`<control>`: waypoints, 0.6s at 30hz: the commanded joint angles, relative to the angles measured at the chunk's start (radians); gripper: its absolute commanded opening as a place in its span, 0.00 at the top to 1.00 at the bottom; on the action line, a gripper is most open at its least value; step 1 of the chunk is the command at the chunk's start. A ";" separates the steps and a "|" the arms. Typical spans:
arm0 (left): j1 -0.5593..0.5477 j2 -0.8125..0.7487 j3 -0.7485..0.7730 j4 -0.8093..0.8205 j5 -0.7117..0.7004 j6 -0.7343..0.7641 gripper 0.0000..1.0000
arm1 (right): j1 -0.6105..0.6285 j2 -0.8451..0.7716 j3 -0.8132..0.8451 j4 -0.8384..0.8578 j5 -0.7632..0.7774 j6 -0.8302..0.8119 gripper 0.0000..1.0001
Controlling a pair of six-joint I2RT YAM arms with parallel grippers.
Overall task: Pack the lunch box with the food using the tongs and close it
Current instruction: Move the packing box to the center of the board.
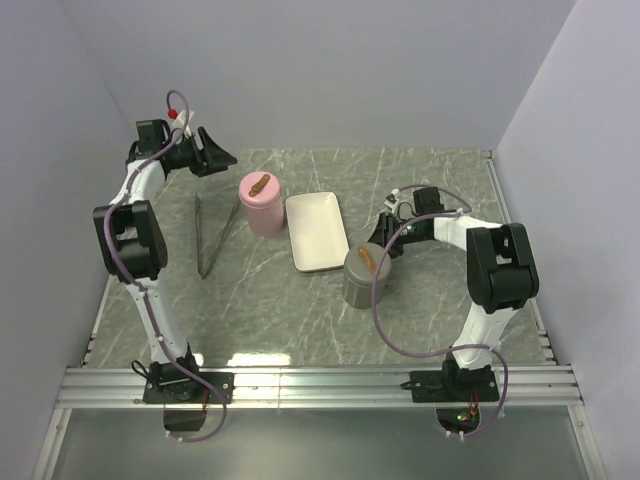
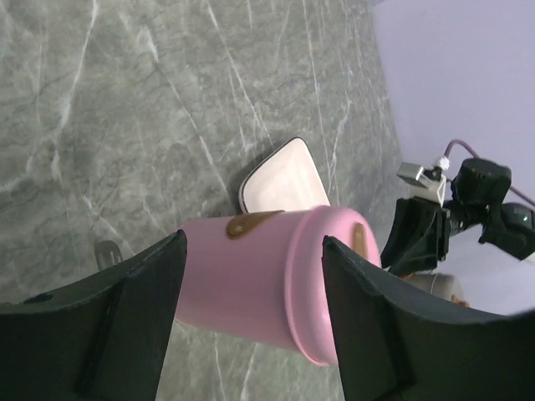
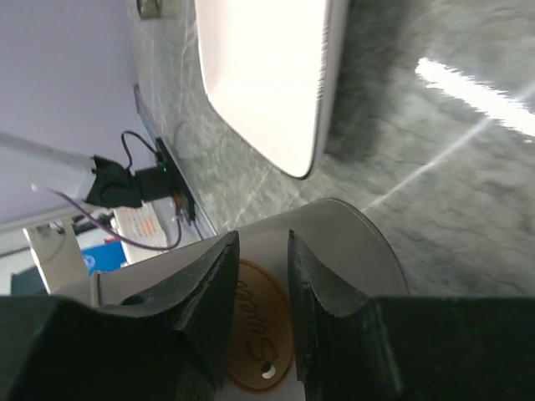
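While left gripper hangs upper left, jaws wide apart, tongs lie untouched on the table. Right gripper: jaws narrowly apart by grey canister.

The grey marbled bench carries a pink cup standing ahead of the left jaws and apart from them. The tongs lie nearer the bases. A grey canister stands close before the right jaws, with a white tray beyond it.

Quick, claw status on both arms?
Left claw: open, holding nothing.
Right claw: nearly closed over the brown tab on the grey canister; cannot tell whether it grips it.
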 commanded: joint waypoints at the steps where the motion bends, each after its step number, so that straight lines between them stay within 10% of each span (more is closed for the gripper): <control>1: -0.003 0.059 0.047 0.161 0.056 -0.140 0.29 | 0.022 -0.055 -0.018 -0.042 0.005 -0.049 0.63; 18: -0.103 0.231 0.045 0.153 0.114 -0.120 0.37 | -0.041 -0.079 0.137 -0.163 0.097 -0.142 0.62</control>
